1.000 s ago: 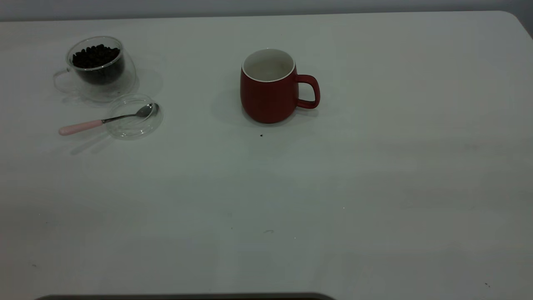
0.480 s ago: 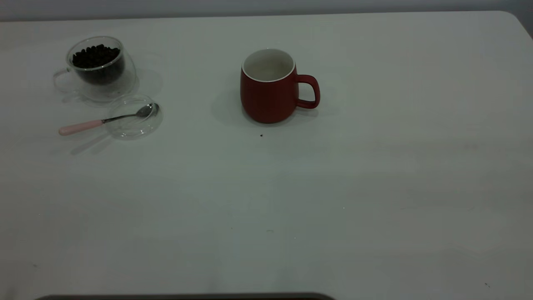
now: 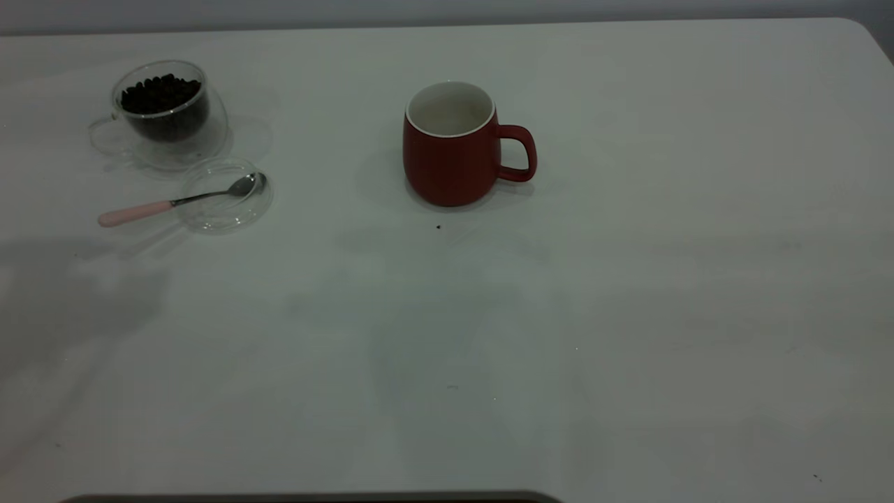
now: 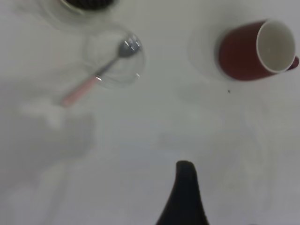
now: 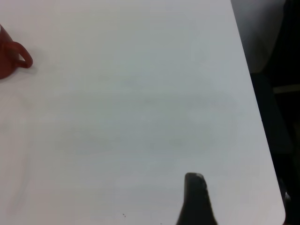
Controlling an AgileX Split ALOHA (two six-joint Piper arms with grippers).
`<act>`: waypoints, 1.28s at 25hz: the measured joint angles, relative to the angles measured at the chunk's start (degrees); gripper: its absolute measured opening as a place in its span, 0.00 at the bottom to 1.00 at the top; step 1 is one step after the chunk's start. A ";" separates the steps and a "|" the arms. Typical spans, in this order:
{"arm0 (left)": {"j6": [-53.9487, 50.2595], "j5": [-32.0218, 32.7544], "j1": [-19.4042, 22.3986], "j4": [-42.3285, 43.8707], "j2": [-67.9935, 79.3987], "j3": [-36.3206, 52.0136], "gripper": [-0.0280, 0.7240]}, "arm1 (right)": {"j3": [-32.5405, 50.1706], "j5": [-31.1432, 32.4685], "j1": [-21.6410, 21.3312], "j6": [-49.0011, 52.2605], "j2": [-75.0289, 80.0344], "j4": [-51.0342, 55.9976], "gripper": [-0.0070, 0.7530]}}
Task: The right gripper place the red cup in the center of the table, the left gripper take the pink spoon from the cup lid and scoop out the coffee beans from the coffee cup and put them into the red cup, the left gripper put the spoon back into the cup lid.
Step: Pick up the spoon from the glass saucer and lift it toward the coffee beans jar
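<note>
The red cup point(image 3: 450, 145) is standing mid-table. The pink spoon point(image 3: 174, 201) is lying across the cup lid point(image 3: 225, 195), at 5 o'clock of the coffee cup point(image 3: 164, 114). The left gripper point(image 4: 183, 197), finger spacing unreadable, is hovering high; it should descend onto the pink handle, clear of the glass. Versus a second ago, only shadows are spreading at the left.

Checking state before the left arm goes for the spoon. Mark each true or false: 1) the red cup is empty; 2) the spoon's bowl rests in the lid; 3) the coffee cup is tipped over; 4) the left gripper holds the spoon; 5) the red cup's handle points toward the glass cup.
1) True: the red cup shows only white inside.
2) True: the pink spoon has its bowl in the cup lid.
3) False: the coffee cup stands upright, coffee beans inside.
4) False: the left gripper holds nothing, away from the spoon.
5) False: it points away.
</note>
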 joint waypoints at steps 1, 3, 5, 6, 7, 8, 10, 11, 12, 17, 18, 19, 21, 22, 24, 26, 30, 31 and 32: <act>2.07 -0.81 0.00 -2.17 3.56 -0.11 0.96 | 0.00 0.00 0.00 0.00 0.00 0.00 0.78; 5.52 -1.89 0.30 -5.80 9.89 -0.25 0.96 | 0.00 0.00 0.00 0.00 0.00 0.00 0.78; 8.84 -2.01 1.62 -9.45 14.68 -0.36 0.96 | 0.00 0.00 0.00 0.00 0.00 0.00 0.78; 10.63 -1.96 2.49 -10.71 16.90 -0.36 0.96 | 0.00 0.00 0.00 0.00 0.00 0.00 0.78; 12.34 -1.84 3.80 -12.06 18.84 -0.36 0.96 | 0.00 0.00 0.00 0.00 0.00 0.00 0.78; 13.92 -1.46 5.33 -13.30 20.25 -0.36 0.96 | 0.00 0.00 0.00 0.00 0.00 0.00 0.78; 16.33 -0.42 8.42 -14.56 22.84 -0.40 0.96 | 0.00 0.00 0.00 0.00 0.00 0.00 0.78; 17.26 -0.02 10.12 -14.81 23.58 -0.40 0.96 | 0.00 0.00 0.00 0.00 0.00 0.00 0.78; 18.11 0.19 11.79 -15.03 24.24 -0.40 0.96 | 0.00 0.00 0.00 0.00 0.00 0.00 0.78; 22.63 0.79 19.84 -15.83 26.48 -0.05 0.96 | 0.00 0.00 0.00 0.00 0.00 0.00 0.78; 24.18 0.92 21.42 -16.11 27.15 0.05 0.96 | 0.00 0.00 0.00 0.00 0.00 0.00 0.78; 25.82 1.03 22.84 -16.70 28.06 0.18 0.96 | 0.00 0.00 0.00 0.00 0.00 0.00 0.78; 28.91 1.06 24.79 -18.39 30.33 0.18 0.96 | 0.00 0.00 0.00 0.00 0.00 0.00 0.78; 30.50 1.06 25.54 -19.60 31.49 0.18 0.96 | 0.00 0.00 0.00 0.00 0.00 0.00 0.78; 33.27 1.30 26.50 -21.59 34.83 0.18 0.95 | 0.00 0.00 0.00 0.00 0.00 0.00 0.78; 36.74 1.43 27.26 -23.80 38.15 0.18 0.95 | 0.00 0.00 0.00 0.00 0.00 0.00 0.78; 45.25 1.43 27.50 -30.80 43.80 0.18 0.94 | 0.00 0.00 0.00 0.00 0.00 0.00 0.78; 47.49 1.59 27.50 -32.72 45.04 0.18 0.94 | 0.00 0.00 0.00 0.00 0.00 0.00 0.78; 50.12 1.95 27.50 -35.16 46.30 0.12 0.94 | 0.00 0.00 0.00 0.00 0.00 0.00 0.78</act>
